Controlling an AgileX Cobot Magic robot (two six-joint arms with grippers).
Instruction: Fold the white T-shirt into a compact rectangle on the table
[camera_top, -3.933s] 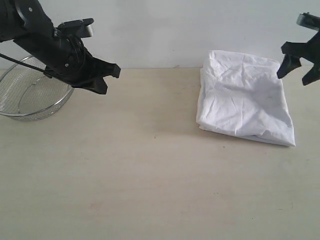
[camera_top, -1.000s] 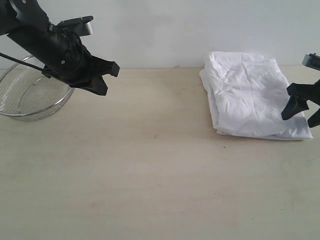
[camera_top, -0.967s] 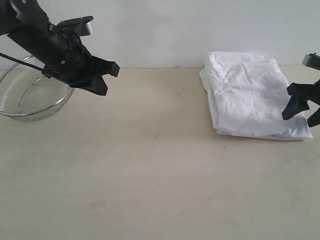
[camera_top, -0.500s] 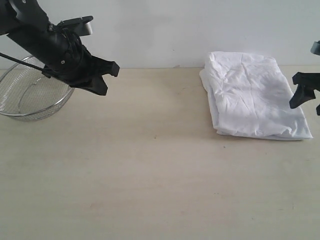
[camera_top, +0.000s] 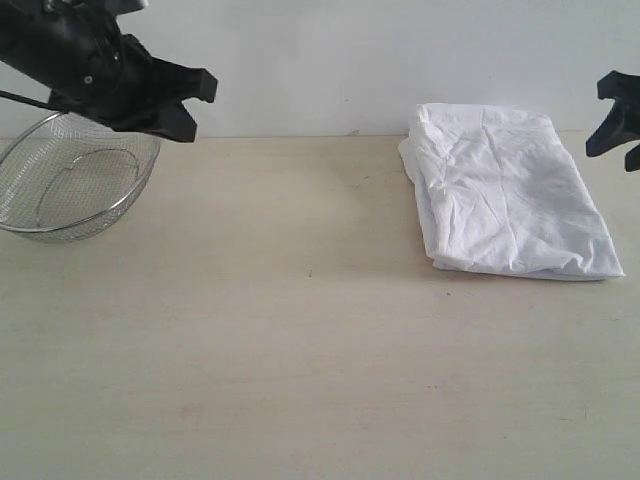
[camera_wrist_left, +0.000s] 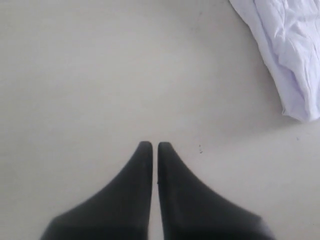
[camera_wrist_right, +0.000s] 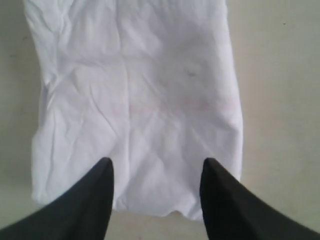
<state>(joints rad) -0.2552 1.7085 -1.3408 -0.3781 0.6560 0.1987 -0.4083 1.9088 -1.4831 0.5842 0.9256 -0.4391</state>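
We see the T-shirt (camera_top: 505, 195) lying folded at the bench's (camera_top: 300, 350) back right corner, our right claw (camera_wrist_right: 156, 162) open above it, gripping nothing, and our left claw (camera_wrist_left: 150, 145) closed and empty near the wire bowl (camera_top: 70, 190) at the left edge.

The shirt (camera_top: 505, 195) is seen as plain white, with a faint pink trace showing through the cloth. The surface (camera_top: 300, 350) is coloured pale beige, with small dark specks. The left pincer (camera_wrist_left: 151, 146) and the right pincer (camera_wrist_right: 157, 162) are coloured black. The bowl (camera_top: 75, 190) is made of silver-grey mesh.
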